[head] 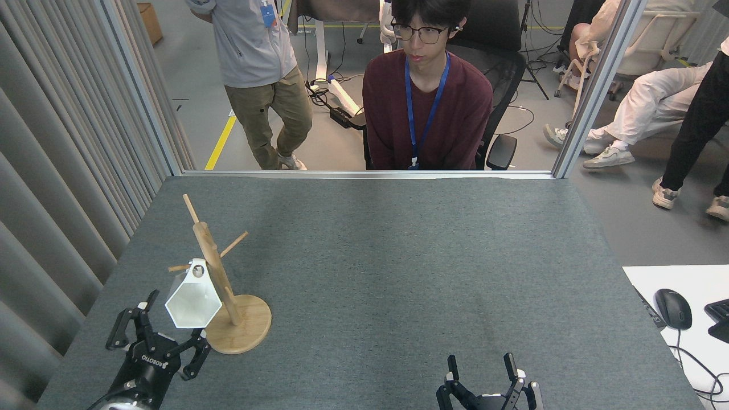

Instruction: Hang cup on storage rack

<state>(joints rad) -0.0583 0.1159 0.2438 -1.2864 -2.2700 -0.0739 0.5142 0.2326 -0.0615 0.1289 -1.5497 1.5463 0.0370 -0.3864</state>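
Nearest, at the bottom edge around 5 o'clock, the right gripper (490,370) points up with its fingers spread and nothing between them; at 7 o'clock the left gripper (165,333) stands with its black fingers splayed wide, holding nothing, its tips just below the cup (192,304) and apart from it. The cup hangs on the rack (230,296) at about 8 o'clock on the table (398,273); its tab handle is threaded on the leftward peg, the peg's tip showing past the hole, and its hexagonal mouth faces the camera, tilted, its right side against the post. The rack's round base sits just right of the left gripper; two more pegs angle up from the post. Farther, at 12 o'clock beyond the table's rim, a seated person (427,102) in a maroon top wears a blue lanyard; a standing person (262,68) is at 11 o'clock; a mouse (673,307) lies at 3 o'clock.
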